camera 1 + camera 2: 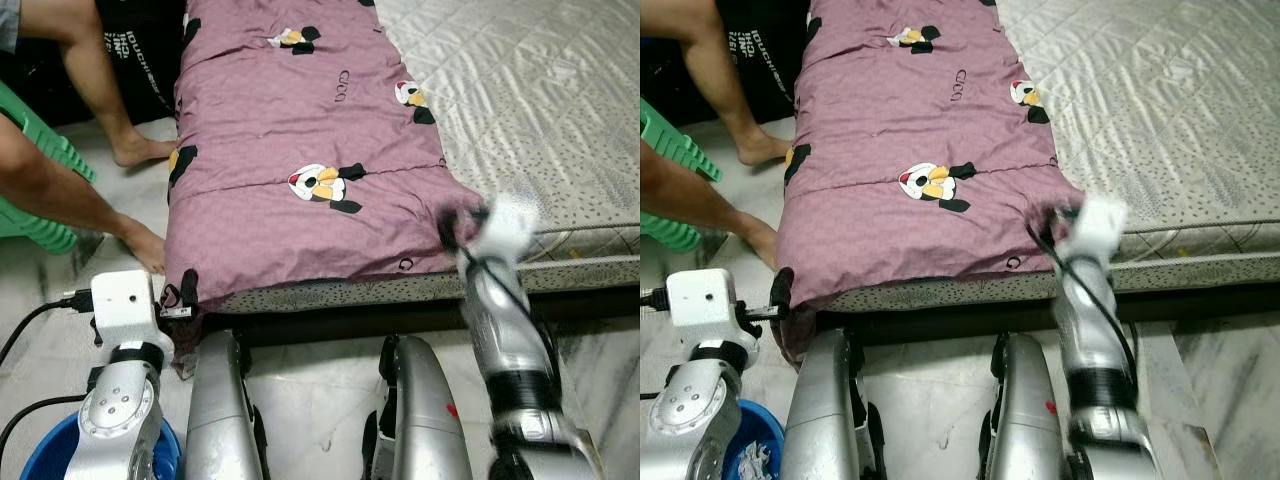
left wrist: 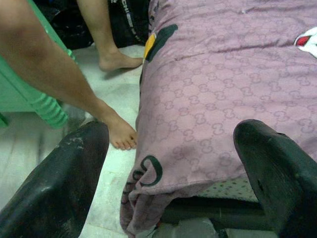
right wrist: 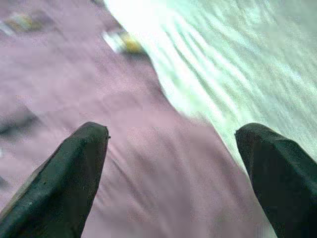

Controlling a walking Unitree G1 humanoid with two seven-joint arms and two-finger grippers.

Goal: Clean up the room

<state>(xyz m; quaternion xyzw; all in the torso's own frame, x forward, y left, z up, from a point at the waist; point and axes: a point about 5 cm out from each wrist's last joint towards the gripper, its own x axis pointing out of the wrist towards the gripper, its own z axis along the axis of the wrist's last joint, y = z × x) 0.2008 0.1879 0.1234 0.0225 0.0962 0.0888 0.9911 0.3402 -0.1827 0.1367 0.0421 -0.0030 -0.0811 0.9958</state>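
- Head views: blanket point(image 1: 300, 150), mauve with cartoon prints, lies spread along the left part of a mattress point(image 1: 540, 110) whose quilted top is bare on the right. Its near left corner droops over the bed edge toward the floor point(image 1: 330, 400). The left gripper point(image 1: 178, 296) sits at that drooping corner, low by the bed edge. The right gripper point(image 1: 455, 225) is at the blanket's near right corner, with that arm blurred. A person's legs point(image 1: 95, 90) stand on the floor left of the bed, beside a green plastic seat point(image 1: 35, 150). A blue tub point(image 1: 40, 455) is at the lower left, partly behind the left arm.
- Left wrist view: the fingers point(image 2: 59, 183) are spread wide apart, with the blanket's hanging corner between them, not pinched. A bare foot point(image 2: 121, 134) rests on the floor just beside the blanket.
- Right wrist view: blurred; the fingers point(image 3: 64, 178) stand wide apart above the blanket, near where it meets the pale mattress.
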